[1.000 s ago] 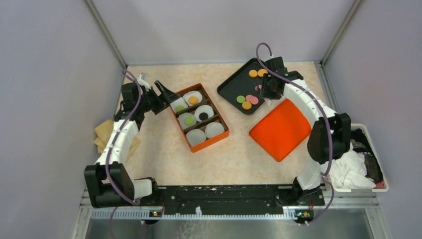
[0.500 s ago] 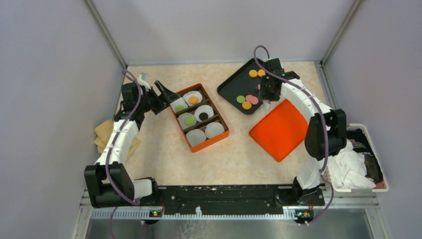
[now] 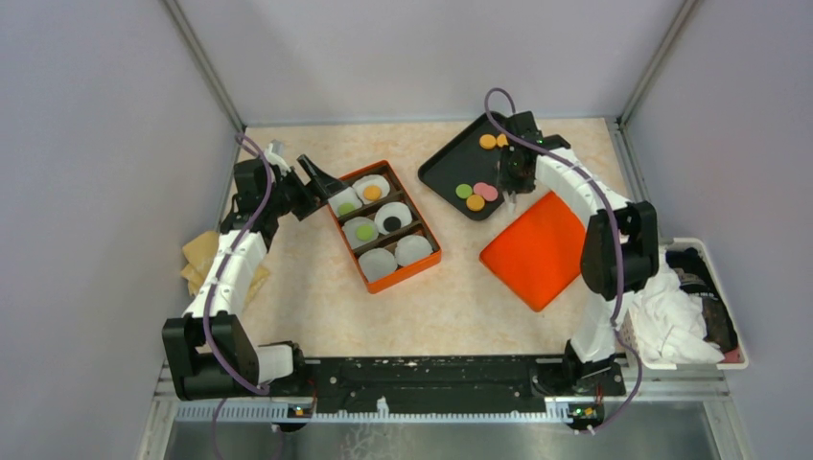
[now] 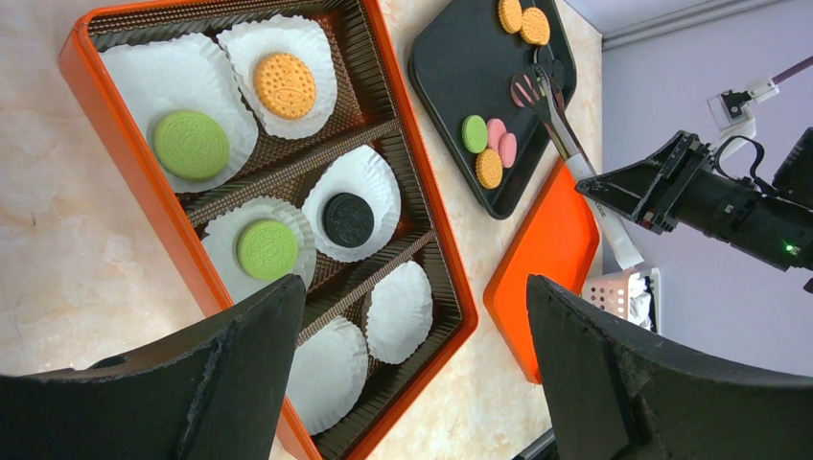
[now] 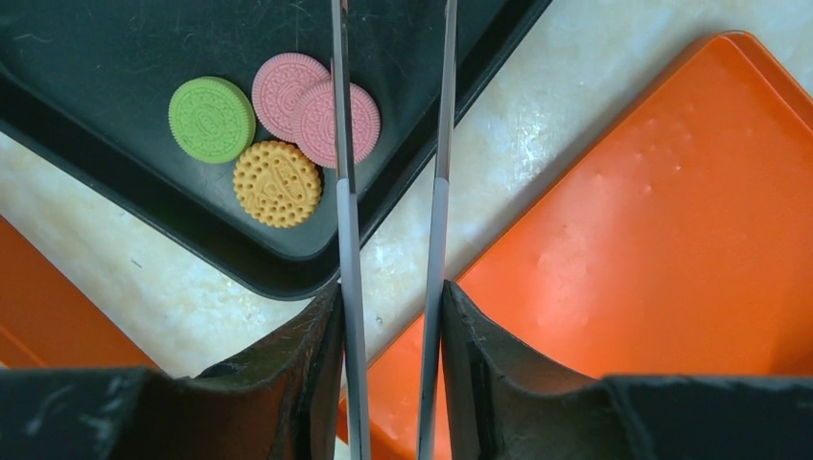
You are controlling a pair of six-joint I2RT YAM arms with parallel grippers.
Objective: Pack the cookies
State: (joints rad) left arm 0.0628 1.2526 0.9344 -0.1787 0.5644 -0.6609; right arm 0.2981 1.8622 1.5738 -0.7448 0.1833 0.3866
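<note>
With four of six cups [image 4: 398,311] filled, pinching tongs [image 5: 343,240] in right fingers [image 5: 278,383] toward pink cookies [image 5: 316,105] just ahead, left fingers [image 4: 192,383] spread.

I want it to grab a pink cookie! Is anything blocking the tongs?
Nothing visible is. The right gripper holds thin metal tongs over the flat black tray, where two round pink cookies lie uncovered, one overlapping the other.

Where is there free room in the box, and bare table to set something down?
The two empty paper cups at the orange box's near end. Bare table lies between box and orange lid. Crowded: the black tray's cookies by the tongs.
</note>
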